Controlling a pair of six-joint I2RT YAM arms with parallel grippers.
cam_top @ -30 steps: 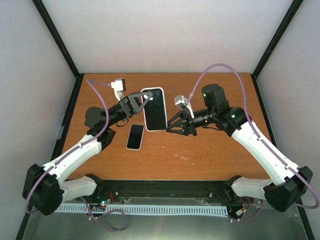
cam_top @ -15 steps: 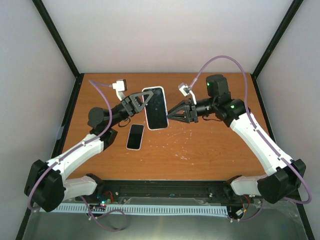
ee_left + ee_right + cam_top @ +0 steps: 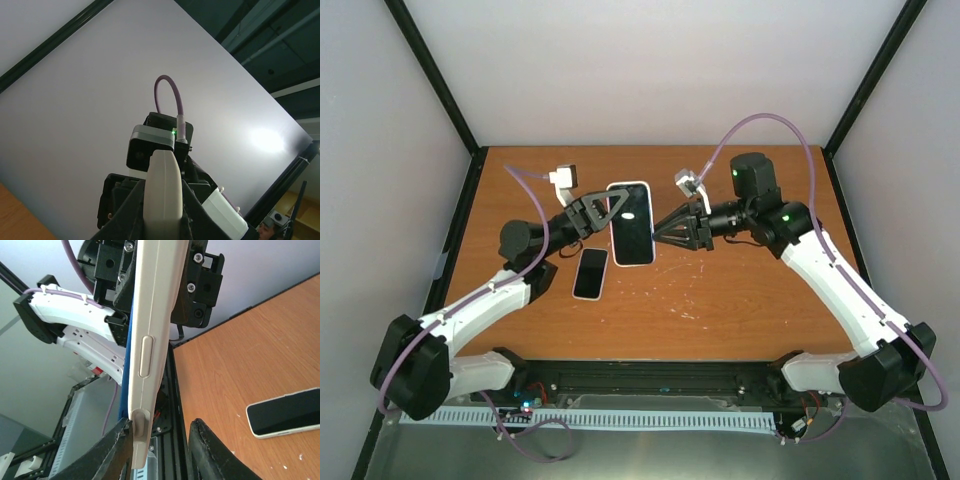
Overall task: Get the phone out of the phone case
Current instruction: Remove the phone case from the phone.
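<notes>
A phone (image 3: 632,228) with a black screen sits in a white phone case (image 3: 629,185), held up above the table's middle. My left gripper (image 3: 616,208) is shut on the case's left edge; its wrist view shows the white case (image 3: 162,175) end-on, clamped between the fingers (image 3: 125,210). My right gripper (image 3: 657,235) is at the case's right edge and is open. In its wrist view the case's side with buttons (image 3: 150,340) lies against the left finger (image 3: 116,452), with a gap to the right finger (image 3: 207,450). A blue strip (image 3: 125,370) runs along the case's far side.
A second, smaller phone (image 3: 590,273) with a white rim lies flat on the wooden table (image 3: 750,300) under the left arm, also visible as the phone (image 3: 285,412) at the right of the right wrist view. Black frame posts stand at the table's corners.
The right gripper has moved toward the back along the cased phone's right edge. The left gripper has shifted the cased phone slightly right and toward the front.
</notes>
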